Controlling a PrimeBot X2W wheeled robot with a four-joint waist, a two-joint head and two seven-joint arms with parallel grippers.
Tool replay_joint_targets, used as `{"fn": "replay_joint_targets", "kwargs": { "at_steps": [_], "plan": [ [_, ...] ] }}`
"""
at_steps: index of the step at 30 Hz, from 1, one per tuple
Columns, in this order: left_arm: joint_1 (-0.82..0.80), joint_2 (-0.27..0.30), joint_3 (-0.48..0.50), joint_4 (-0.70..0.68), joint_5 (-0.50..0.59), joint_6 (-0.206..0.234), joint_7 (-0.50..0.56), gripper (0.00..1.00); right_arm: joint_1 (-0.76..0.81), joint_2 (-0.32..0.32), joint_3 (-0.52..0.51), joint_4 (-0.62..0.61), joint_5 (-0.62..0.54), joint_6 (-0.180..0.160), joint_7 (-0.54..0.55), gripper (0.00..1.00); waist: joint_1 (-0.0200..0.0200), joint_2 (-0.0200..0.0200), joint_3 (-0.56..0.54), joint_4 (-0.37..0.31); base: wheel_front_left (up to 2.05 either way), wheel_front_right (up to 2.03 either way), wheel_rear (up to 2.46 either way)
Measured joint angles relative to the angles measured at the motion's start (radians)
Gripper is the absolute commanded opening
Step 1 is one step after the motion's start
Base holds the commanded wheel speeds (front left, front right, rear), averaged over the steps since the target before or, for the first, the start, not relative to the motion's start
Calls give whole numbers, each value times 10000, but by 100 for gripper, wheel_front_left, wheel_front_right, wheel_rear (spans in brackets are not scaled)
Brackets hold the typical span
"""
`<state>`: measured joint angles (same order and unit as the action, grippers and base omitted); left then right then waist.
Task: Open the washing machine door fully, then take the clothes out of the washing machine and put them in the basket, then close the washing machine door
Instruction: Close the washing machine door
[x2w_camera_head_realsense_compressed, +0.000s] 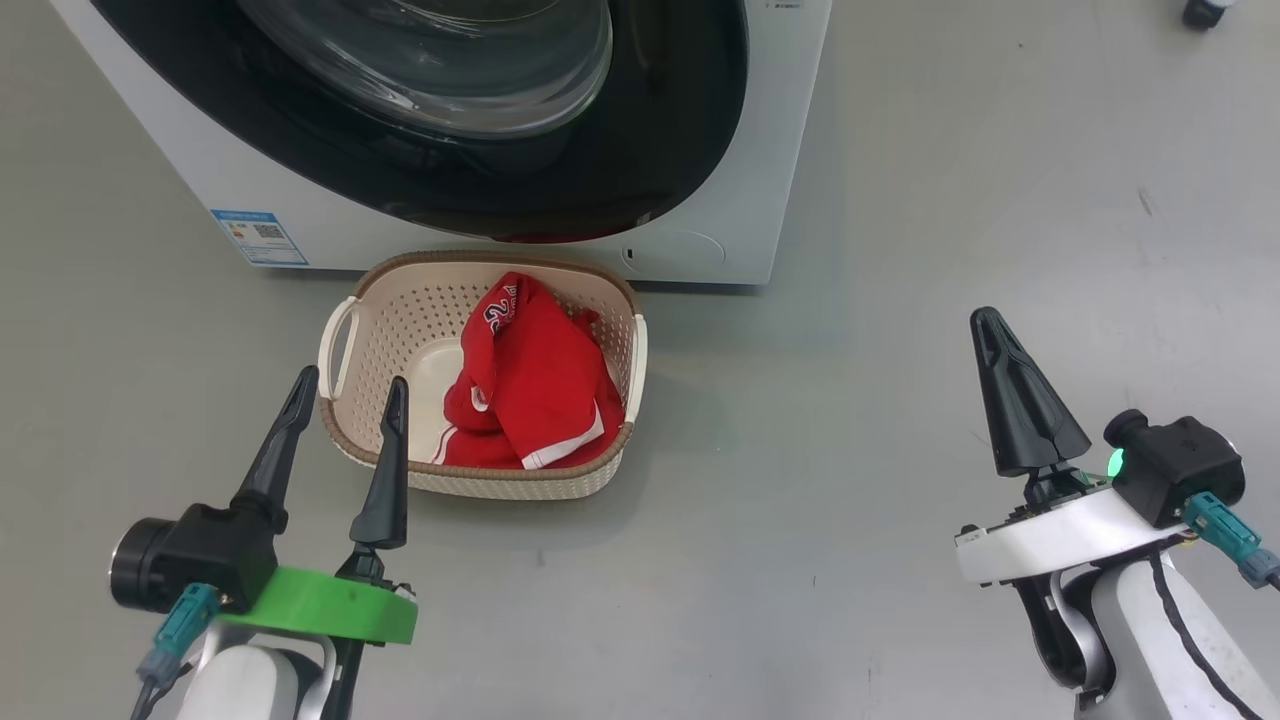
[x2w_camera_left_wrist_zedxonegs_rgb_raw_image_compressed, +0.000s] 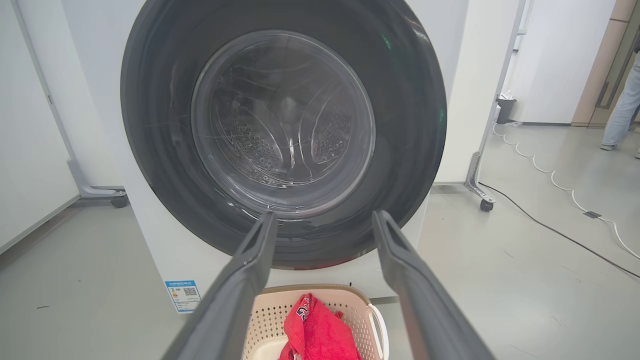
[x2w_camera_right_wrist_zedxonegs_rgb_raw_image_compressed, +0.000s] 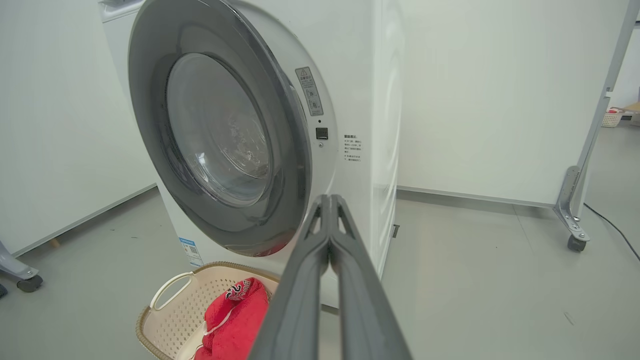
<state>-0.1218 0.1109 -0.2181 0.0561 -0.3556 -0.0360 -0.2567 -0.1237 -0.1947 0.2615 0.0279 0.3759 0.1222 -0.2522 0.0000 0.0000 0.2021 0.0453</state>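
Observation:
The white washing machine (x2w_camera_head_realsense_compressed: 780, 150) stands ahead, and its round black-rimmed door (x2w_camera_head_realsense_compressed: 650, 150) with a bulging glass window faces me. In the right wrist view the door (x2w_camera_right_wrist_zedxonegs_rgb_raw_image_compressed: 150, 100) seems slightly off the front at its right edge, with the latch socket showing. On the floor just before the machine sits the cream basket (x2w_camera_head_realsense_compressed: 420, 300), holding the red clothes (x2w_camera_head_realsense_compressed: 545, 390) with white trim. My left gripper (x2w_camera_head_realsense_compressed: 353, 378) is open and empty at the basket's near left rim. Far right of the basket, my right gripper (x2w_camera_head_realsense_compressed: 985, 315) is shut on nothing.
A person's leg (x2w_camera_left_wrist_zedxonegs_rgb_raw_image_compressed: 620, 110) stands at the far right by a doorway. Cables (x2w_camera_left_wrist_zedxonegs_rgb_raw_image_compressed: 550, 175) run across the grey floor there. A wheeled partition foot (x2w_camera_right_wrist_zedxonegs_rgb_raw_image_compressed: 575, 230) sits right of the machine, with another basket (x2w_camera_right_wrist_zedxonegs_rgb_raw_image_compressed: 610, 119) far behind.

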Motion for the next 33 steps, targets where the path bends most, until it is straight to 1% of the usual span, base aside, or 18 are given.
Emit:
{"fn": "replay_joint_targets", "kwargs": {
  "at_steps": [4,7,8,12,13,21,24,33],
  "plan": [
    [-1,-48,2,-46,73,-44,0,100,-285,-201,384,-73,-2,0,0,0,0,0,128,108,0,0,0],
    [-3,-86,-40,-111,188,-61,0,100,-733,-508,968,-84,-50,0,0,0,0,0,281,214,0,0,0],
    [-8,-121,-111,-128,257,-140,0,100,-1052,-702,1235,-86,-98,0,2,0,0,0,388,291,0,0,0],
    [-26,-272,-163,-198,320,-165,0,100,-1804,-1081,1733,-92,-121,0,23,0,0,0,618,481,0,0,0],
    [-32,-286,-186,-209,320,-230,0,100,-1997,-1164,1804,-88,-119,0,84,0,0,0,677,536,0,0,0],
    [-396,-472,-351,-403,405,-313,0,100,-3652,-1948,2257,128,-63,0,472,0,0,0,1261,1155,0,0,0],
    [-427,-535,-378,-447,405,-322,0,100,-4008,-2092,2265,207,36,0,554,0,0,0,1422,1303,0,0,0],
    [-751,-650,-616,-616,405,-401,0,100,-5393,-2938,2359,589,428,0,913,0,0,0,2272,1961,0,0,0]
  ]
}}
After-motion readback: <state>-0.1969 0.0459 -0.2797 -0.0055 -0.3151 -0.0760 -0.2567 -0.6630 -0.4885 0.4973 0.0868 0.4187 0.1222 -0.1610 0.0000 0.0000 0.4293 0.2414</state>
